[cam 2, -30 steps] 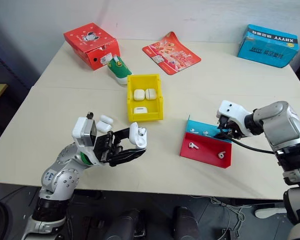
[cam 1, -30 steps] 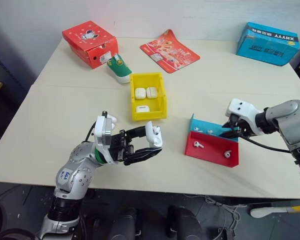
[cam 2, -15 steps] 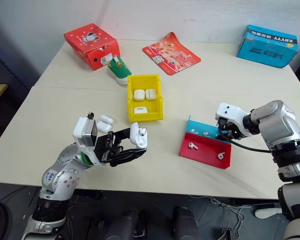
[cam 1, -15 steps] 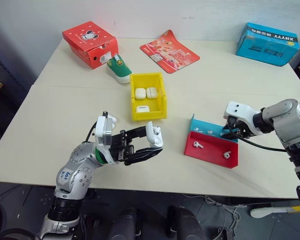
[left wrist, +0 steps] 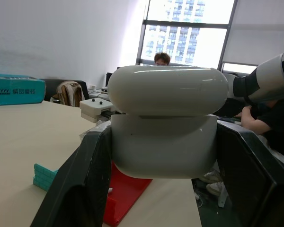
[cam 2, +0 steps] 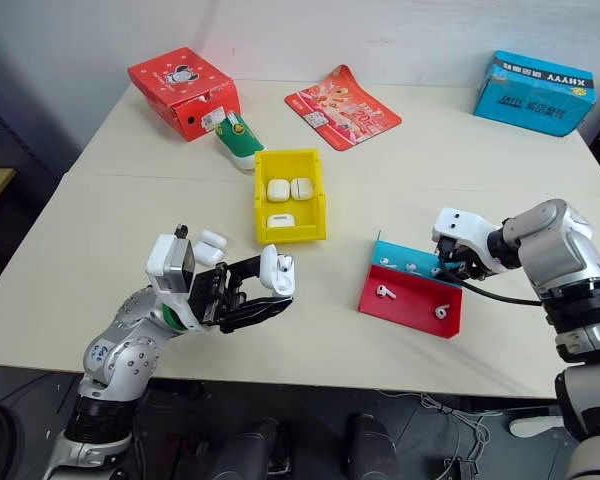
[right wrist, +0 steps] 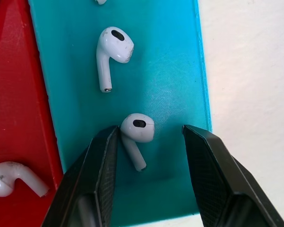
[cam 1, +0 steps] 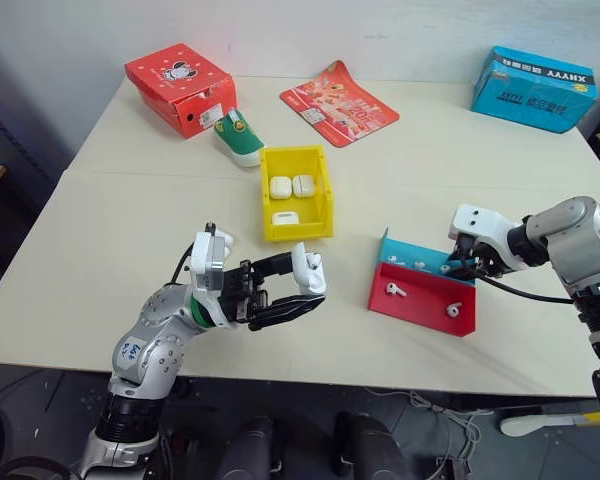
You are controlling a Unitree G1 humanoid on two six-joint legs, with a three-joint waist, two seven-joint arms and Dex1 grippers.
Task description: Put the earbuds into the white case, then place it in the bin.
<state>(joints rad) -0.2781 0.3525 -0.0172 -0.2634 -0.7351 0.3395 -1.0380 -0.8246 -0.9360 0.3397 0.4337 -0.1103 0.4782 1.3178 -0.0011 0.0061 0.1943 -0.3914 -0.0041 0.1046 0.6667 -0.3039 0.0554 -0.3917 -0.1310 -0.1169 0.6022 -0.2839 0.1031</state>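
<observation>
Cream table [cam 1: 130, 230] against a pale wall; through the left wrist view, office windows with tower blocks outside and a person seated behind.

Far right corner: blue carton [cam 1: 535, 87], print reads "XHYYY" upside-down. Far left: red carton [cam 1: 179, 86] with a cartoon figure and a white sticker, text too small to read. Red printed pouch [cam 1: 338, 102] between them, writing illegible. Green-and-white shoe toy [cam 1: 239, 137] just beside the bin [cam 1: 320, 226].

Bin is yellow, mid-table, three white cases lying in it.

Left gripper [cam 1: 298, 290] is pinching the white case [cam 1: 307, 270], lifted above the near table edge, lid wide open.

Red-and-blue tray [cam 1: 420, 300] to the right. Earbuds [right wrist: 137, 133] lie in it, some on red, some on blue. Right gripper [right wrist: 150, 179] is spread, fingers straddling one earbud on the blue part; one finger [right wrist: 99, 175] seems to touch it.
</observation>
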